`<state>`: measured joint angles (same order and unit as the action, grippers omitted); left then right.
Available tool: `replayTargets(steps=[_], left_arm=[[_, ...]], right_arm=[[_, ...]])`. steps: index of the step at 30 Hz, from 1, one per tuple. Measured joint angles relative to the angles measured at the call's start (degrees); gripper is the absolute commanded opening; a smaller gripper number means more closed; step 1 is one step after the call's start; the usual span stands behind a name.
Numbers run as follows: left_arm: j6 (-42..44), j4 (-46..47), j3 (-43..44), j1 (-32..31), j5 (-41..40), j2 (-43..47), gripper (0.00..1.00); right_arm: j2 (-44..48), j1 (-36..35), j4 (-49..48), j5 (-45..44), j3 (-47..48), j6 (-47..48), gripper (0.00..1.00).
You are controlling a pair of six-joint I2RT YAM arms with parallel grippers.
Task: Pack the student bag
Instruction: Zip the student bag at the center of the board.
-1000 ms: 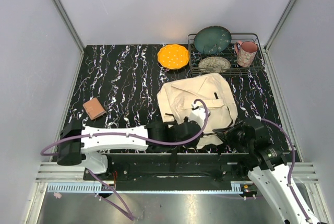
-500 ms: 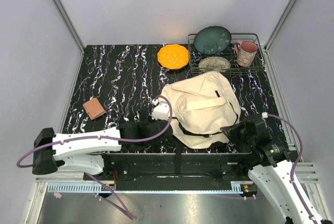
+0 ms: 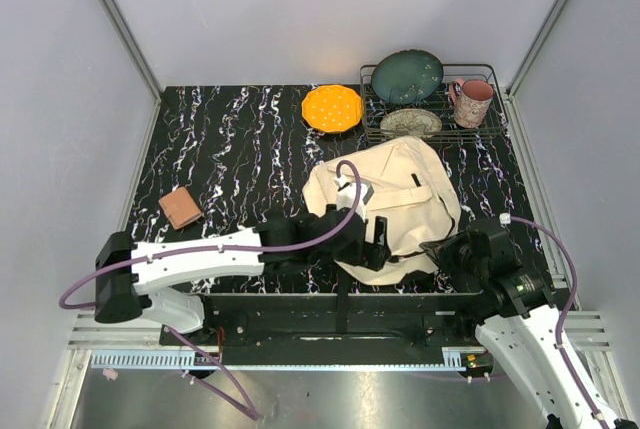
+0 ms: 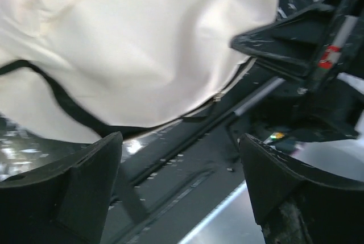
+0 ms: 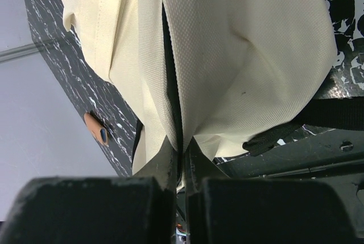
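The large cream-beige fabric student bag (image 3: 400, 194) lies slumped on the right half of the black, white-veined table (image 3: 220, 149). It sits between the wire dish rack (image 3: 455, 131) at the far edge and the near edge, which its lower end reaches.

The right pincer (image 5: 182, 156) is clamped tight on a fold of the bag's cloth at its near right side, just beside a black strap. The left pincer (image 4: 182, 198) stands wide with nothing between its fingers, over the near part of the bag.

I judge the packing unfinished. A small reddish-brown book (image 3: 181, 208) lies out near the left edge, well apart from the student bag, and probably belongs inside. No view shows the bag's mouth, so I cannot tell whether anything is already packed.

What seems left is to get the mouth open while the right pincer holds the cloth, fetch the book, slip it in and close the bag. The crockery at the far edge looks like no part of the job.
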<state>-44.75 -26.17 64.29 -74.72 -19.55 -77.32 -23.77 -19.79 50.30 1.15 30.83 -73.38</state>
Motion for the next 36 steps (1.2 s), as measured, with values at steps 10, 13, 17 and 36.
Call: replayTargets(steps=[10, 13, 17, 36], left_arm=[[-14.23, 3.58, 0.81, -0.02, 9.11, -3.02, 0.95], [-12.37, 2.71, 2.49, 0.00, 9.14, -4.87, 0.94], [-0.90, -0.17, 8.17, -0.20, 7.32, -9.07, 0.96], [38.47, -6.71, 13.51, -0.28, 15.61, -14.84, 0.69]], right_arm=[[0.39, 0.00, -0.13, -0.15, -0.09, -1.66, 0.00], [0.33, 0.00, -0.57, -0.13, -0.13, -1.66, 0.00], [0.35, 0.00, -1.18, 0.07, -0.22, -1.64, 0.00], [0.35, 0.00, -2.91, 1.07, -0.92, -1.46, 0.01]])
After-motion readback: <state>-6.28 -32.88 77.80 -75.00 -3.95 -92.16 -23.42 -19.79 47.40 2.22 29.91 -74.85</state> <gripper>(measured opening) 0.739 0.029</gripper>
